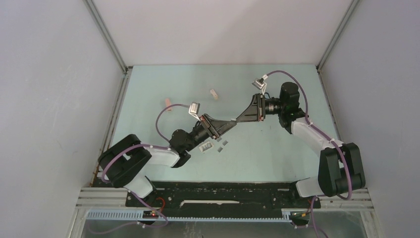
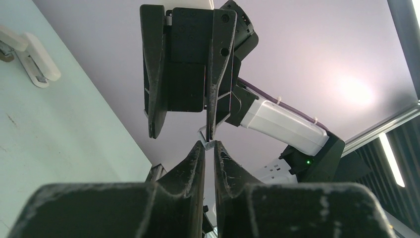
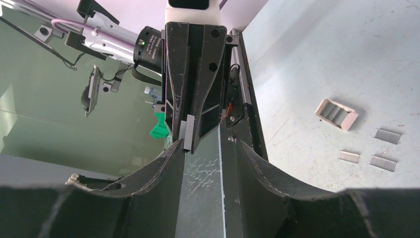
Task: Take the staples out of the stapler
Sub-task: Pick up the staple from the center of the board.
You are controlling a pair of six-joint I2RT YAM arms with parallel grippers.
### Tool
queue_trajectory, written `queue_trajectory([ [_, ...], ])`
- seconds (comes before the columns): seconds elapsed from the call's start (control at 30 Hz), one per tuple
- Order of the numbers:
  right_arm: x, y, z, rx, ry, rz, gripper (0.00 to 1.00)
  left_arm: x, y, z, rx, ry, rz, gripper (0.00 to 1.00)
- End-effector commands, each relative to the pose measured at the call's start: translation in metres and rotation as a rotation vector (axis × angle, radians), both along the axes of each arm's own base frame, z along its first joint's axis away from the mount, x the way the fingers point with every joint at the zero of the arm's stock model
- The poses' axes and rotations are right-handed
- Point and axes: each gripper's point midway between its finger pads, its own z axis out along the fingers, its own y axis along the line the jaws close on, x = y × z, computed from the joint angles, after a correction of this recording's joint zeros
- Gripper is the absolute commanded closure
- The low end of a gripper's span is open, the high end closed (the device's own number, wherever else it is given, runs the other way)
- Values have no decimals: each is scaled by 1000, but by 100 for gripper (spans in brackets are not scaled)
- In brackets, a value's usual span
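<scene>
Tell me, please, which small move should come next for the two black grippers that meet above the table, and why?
Probably draw the right gripper straight back. Its fingers stand apart, while the left gripper pinches the short grey metal staple strip at its tips, so the left one alone seems to hold it.

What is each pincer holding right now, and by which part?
The left pincer pinches a staple strip at its very tip, seemingly by one end. The right pincer is open, empty.
</scene>
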Motion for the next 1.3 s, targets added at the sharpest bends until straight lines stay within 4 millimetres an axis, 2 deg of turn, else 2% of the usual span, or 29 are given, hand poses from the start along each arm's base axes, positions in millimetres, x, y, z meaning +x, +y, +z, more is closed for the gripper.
queue_trajectory([
  [0.0, -5, -1, 5, 5, -52, 11, 49, -4, 12, 11, -27, -60, 28, 84],
  [0.63, -5, -1, 2, 2, -50, 14, 43, -4, 22, 4, -12, -54, 47, 84],
  [0.87, -4, -3, 1, 0, -60, 9, 43, -5, 29, -5, 11, -49, 55, 84],
  [1.1, 1, -12, -5, -22, -146, -24, 44, -16, 42, -41, 100, -25, 9, 85],
  [1.27, 6, -19, -12, -88, -194, -59, 44, -33, 47, -85, 203, 32, -67, 86],
])
